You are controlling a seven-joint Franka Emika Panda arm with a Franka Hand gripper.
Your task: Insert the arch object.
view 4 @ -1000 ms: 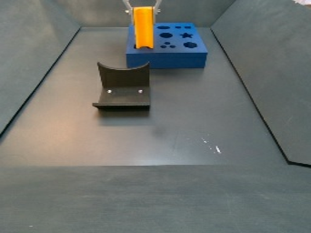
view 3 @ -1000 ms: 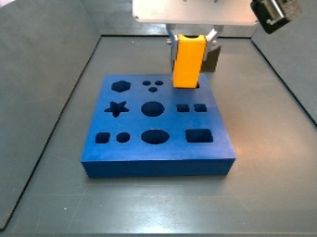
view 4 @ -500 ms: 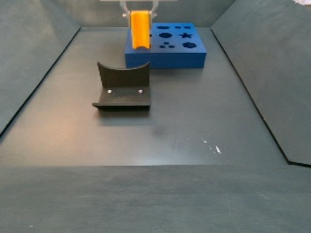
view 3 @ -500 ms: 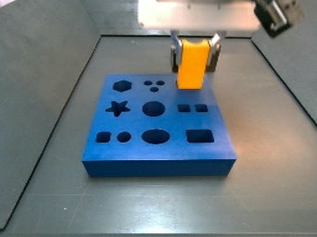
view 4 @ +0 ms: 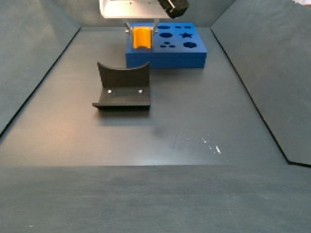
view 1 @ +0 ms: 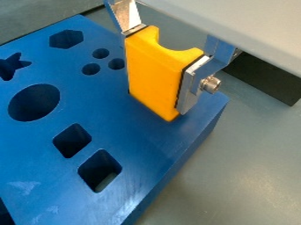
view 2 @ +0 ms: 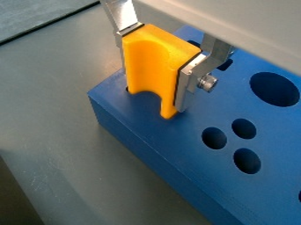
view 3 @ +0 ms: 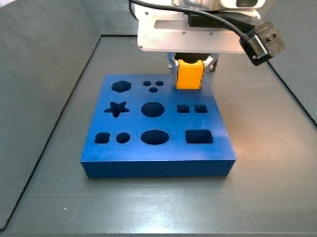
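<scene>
Pinching the arch object between its two silver fingers, the gripper is hanging over a far corner of the blue board, on the side of the board nearest the fixture. Both wrist views are showing the jaws pressing on opposite faces of the orange-yellow block, so the piece is sitting directly inside the gripper rather than off to any side of it.

What matters for the coming move is how the block is standing against the board. Its long axis is running upright, roughly square to the board's top face, and its lower end is dipping at or just into an opening at that corner; how deep it is sitting cannot be told, since the block itself is hiding the hole's floor. In a side view the block is showing only as a short orange stub under the gripper body, near the board's small round holes; in another it is sitting at the board's corner.

Judging from this, the insertion is looking well begun, and the remaining travel is reading as straight down along the block's own length, with little sideways correction called for. The fixture is standing on the desk well apart from the board.
</scene>
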